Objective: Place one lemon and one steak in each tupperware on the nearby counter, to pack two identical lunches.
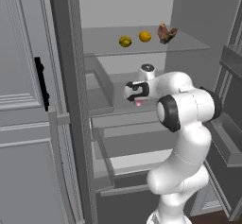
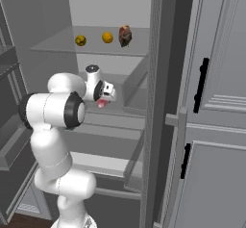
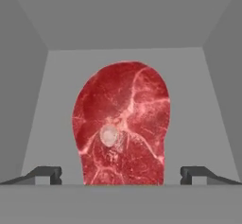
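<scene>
A bright red-pink steak (image 3: 122,124) lies flat on a grey fridge shelf (image 3: 189,100). My gripper (image 3: 120,173) hangs over it, open, one dark fingertip (image 3: 45,173) on each side of the meat and apart from it. From the base, the gripper (image 1: 137,98) (image 2: 102,99) points down at the steak (image 1: 138,103) (image 2: 101,104), which peeks out pink beneath it. One shelf higher sit a dull yellow lemon (image 1: 125,41) (image 2: 80,40), an orange-yellow lemon (image 1: 145,36) (image 2: 107,37) and a darker steak (image 1: 166,33) (image 2: 125,35). The tupperwares and the counter are out of view.
The fridge stands open with several grey shelves and a drawer (image 1: 127,147) below. Door bins (image 1: 231,57) line the right of the left base view. Grey panelled doors with black handles (image 1: 41,83) (image 2: 201,85) flank the opening.
</scene>
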Available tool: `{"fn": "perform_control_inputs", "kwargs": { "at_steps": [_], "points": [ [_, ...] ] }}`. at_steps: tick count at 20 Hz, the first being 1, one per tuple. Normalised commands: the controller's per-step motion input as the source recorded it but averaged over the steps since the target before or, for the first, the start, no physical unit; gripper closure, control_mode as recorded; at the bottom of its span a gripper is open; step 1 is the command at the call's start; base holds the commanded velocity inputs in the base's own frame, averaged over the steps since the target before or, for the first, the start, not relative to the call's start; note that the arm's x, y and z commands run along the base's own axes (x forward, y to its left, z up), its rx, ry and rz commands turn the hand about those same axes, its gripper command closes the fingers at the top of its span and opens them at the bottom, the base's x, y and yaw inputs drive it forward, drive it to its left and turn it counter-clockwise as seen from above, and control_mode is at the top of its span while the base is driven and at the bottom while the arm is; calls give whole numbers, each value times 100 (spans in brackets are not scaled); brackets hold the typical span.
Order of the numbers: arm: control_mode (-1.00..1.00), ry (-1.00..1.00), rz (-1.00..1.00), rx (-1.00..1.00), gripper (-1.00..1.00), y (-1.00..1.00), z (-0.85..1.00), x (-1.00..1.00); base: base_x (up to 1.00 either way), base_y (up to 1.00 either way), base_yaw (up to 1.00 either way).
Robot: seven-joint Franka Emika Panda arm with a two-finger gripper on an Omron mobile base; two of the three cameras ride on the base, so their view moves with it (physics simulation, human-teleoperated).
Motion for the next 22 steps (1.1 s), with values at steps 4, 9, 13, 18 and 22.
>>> {"fn": "perform_control_inputs", "kwargs": {
  "at_steps": [4, 9, 13, 18, 22],
  "points": [
    [-100, 3, 0, 0, -100, 0, -20, 24, 0, 0, 0],
    [-100, 0, 0, 0, -100, 0, -26, 17, 0, 0, 0],
    [-100, 2, 1, 0, -100, 1, -42, 2, 0, 0, 0],
    [-100, 0, 1, 0, -100, 1, -51, 0, 0, 0, 0],
    [-100, 1, 0, 0, -100, 0, -16, 0, 0, 0, 0]
  ]
}}
